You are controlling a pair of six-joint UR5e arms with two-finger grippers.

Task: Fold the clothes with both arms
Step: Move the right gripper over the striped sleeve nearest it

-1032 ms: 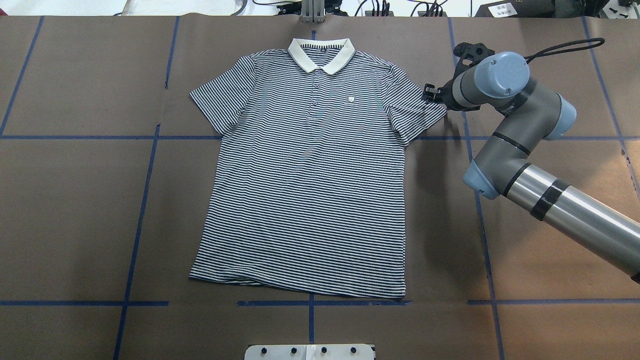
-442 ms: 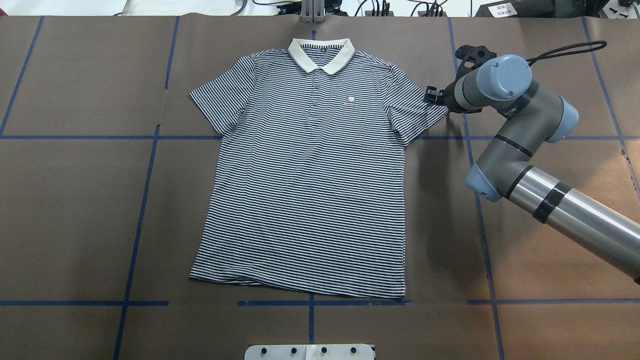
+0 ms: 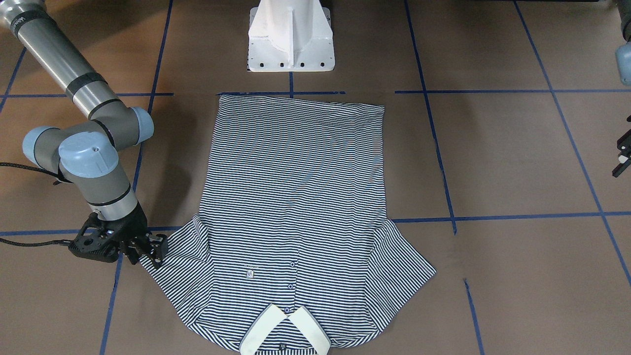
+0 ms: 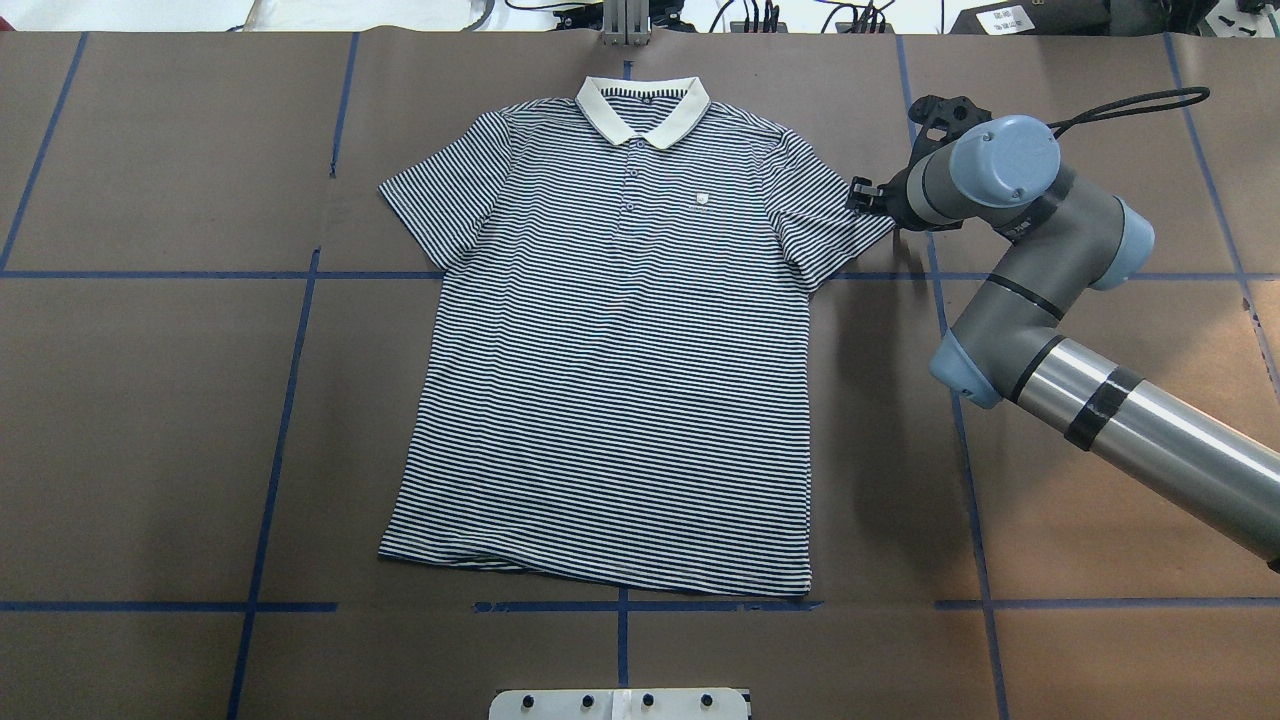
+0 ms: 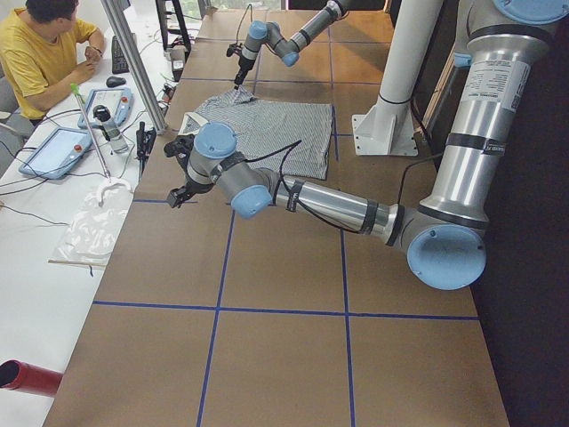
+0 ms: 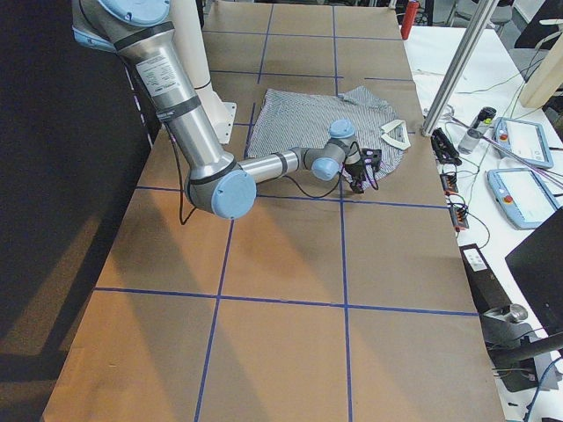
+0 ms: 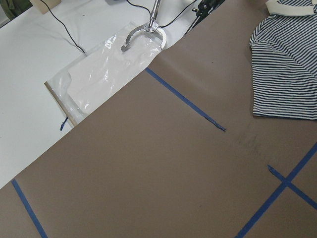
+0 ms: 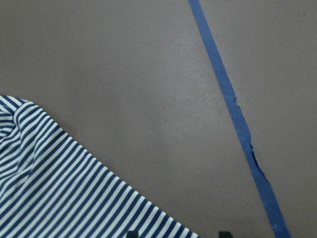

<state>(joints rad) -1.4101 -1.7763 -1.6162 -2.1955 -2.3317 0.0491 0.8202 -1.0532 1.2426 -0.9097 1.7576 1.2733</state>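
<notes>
A striped polo shirt [image 4: 610,350] lies flat and face up in the middle of the brown table [image 4: 150,400], collar [image 4: 642,108] at the far edge from the robot and hem near its base, with no fold made yet. The right gripper [image 3: 158,251] sits low at the tip of the sleeve [image 4: 835,225] on the robot's right. Its fingers are spread apart, and the wrist view shows the striped corner of the sleeve reaching just in between them, beside a blue tape line [image 8: 233,109]. The left gripper [image 3: 622,157] hangs well apart from the shirt, out past the opposite sleeve. It shows in the left view, but whether its fingers are parted or closed cannot be told. The danger here looks to be a poor bite. Only the sleeve's corner lies between the fingers, so a closing pinch may slip off the hem, catch one layer of cloth alone, or snag the paper cover under it. With the left arm so far off, a pull from the right alone would likely drag the whole shirt sideways and wrinkle the body, spoiling a straight fold.
</notes>
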